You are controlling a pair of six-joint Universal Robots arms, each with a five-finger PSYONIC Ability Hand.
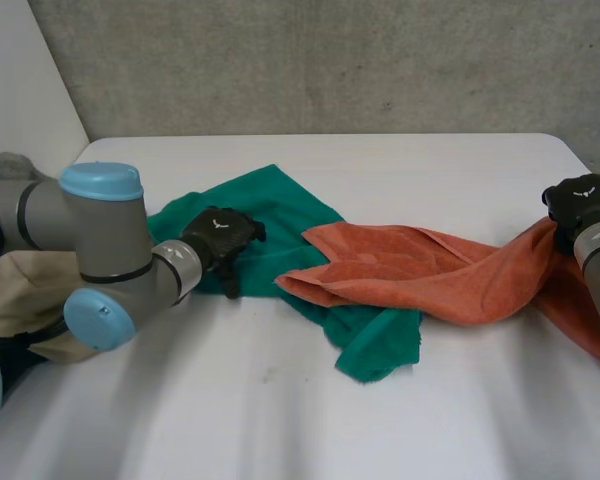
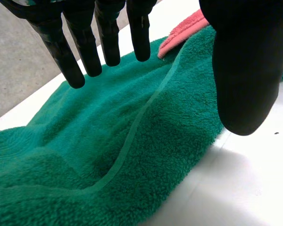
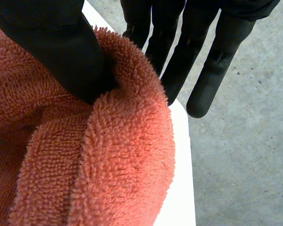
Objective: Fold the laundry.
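Item 1, white bench: carries two towels, which I watch through the head and wrist cameras. Item 2, green towel: lies rumpled and flat on the bench left of centre, one corner reaching toward the near edge. Item 3, orange towel: stretched across the bench's right half, its left end lying over the middle of the green towel, its right end rising to the right hand at the bench's right edge, with a length of it trailing on past that hand. Item 4, left hand: released, poised over the left part of the green towel; in its wrist camera the fingers are straight and spread above the pile and the thumb stands well apart, gripping nothing; I cannot tell whether the fingertips touch the cloth. Item 5, right hand: grasping the orange towel at its right end; in its wrist camera the thumb presses into a raised fold of the cloth and the straight fingers stand on the fold's far side, so the fold is pinched between them, right at the bench's edge with grey floor beyond. Item 6, beige cloth: bunched at the bench's left edge beneath the left arm, apart from both towels.
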